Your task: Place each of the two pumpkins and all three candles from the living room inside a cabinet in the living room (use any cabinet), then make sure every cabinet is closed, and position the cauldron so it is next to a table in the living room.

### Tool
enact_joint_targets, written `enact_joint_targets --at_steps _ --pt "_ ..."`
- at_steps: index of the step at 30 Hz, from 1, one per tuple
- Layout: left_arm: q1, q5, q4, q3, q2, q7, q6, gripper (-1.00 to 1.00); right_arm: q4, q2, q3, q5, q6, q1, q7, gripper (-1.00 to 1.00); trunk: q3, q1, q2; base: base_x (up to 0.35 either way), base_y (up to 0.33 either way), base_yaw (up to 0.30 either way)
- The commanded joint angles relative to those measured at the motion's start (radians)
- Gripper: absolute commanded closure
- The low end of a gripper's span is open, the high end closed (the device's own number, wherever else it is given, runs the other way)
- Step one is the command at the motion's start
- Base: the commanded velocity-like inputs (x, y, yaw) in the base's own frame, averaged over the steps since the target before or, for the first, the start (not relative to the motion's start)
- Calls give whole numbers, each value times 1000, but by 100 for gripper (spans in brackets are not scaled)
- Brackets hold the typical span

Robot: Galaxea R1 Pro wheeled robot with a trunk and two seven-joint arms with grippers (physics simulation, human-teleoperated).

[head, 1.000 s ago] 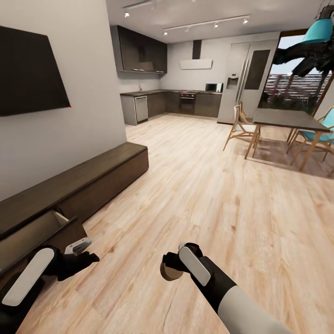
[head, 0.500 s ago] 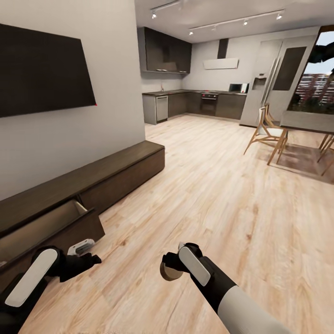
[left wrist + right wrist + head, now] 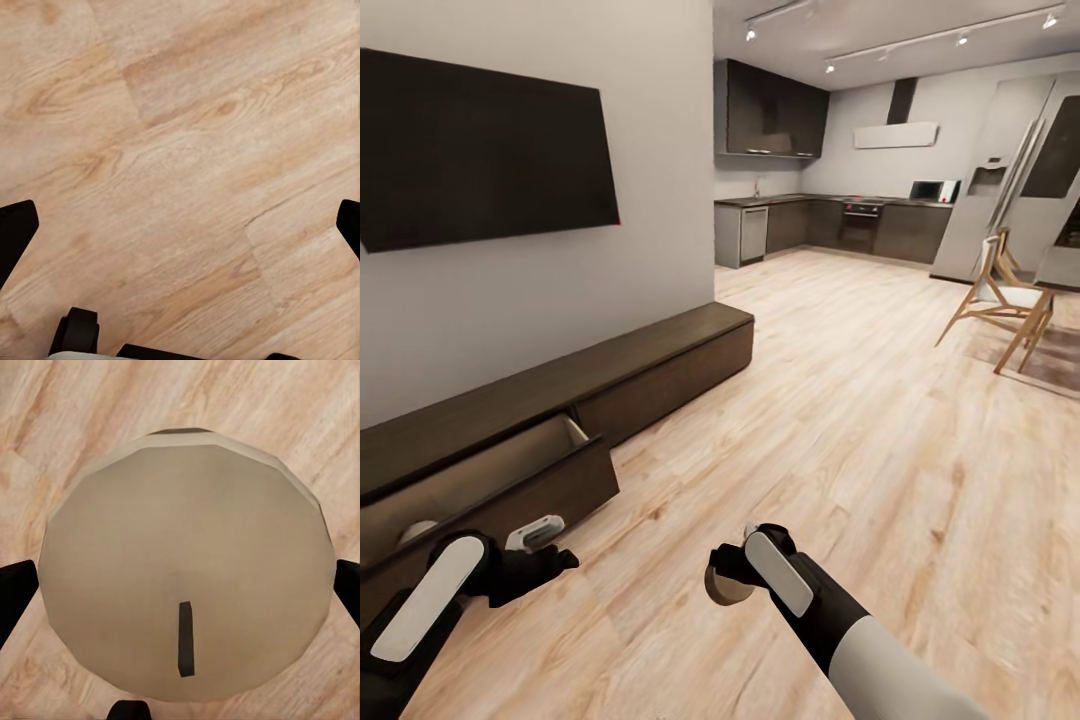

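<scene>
**Candle carried over the plank floor toward the open cabinet**

Right pincer (image 3: 728, 578) clenched on a beige candle (image 3: 726, 586), dark wick (image 3: 185, 638) facing the wrist camera, fingers (image 3: 13, 592) hugging both sides. Held above the light wood floor (image 3: 840, 440), clear of it. Left pincer (image 3: 550, 560) released, spread wide over bare planks in the wrist view. Just beyond it, the dark-brown cabinet (image 3: 660, 350) along the wall, its pull-out compartment (image 3: 510, 480) open, a pale rounded object (image 3: 417, 531) inside near the end. Above, a wall-mounted television (image 3: 480, 150). Further off, kitchen units (image 3: 830, 225) and a wooden chair (image 3: 1005, 305).
</scene>
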Motion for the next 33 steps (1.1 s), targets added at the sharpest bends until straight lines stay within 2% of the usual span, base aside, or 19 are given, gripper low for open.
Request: enact_joint_targets --at_steps 1,9,17,33 --pt "-1 9 -1 -2 1 10 0 -100 -2 -1 2 -9 0 -1 -8 100 -1 0 0 0 -86 283" --pt "-2 9 -1 -2 1 11 0 -100 -2 -1 2 -8 0 -1 -8 100 -2 0 0 0 -26 283" --pt "-1 9 -1 -2 1 10 0 -100 -2 -1 2 -8 0 -1 -8 100 -5 0 0 0 -160 283" --pt "-2 8 -23 0 1 20 -3 -100 1 -1 2 -5 0 -1 -8 100 -11 0 0 0 -8 283"
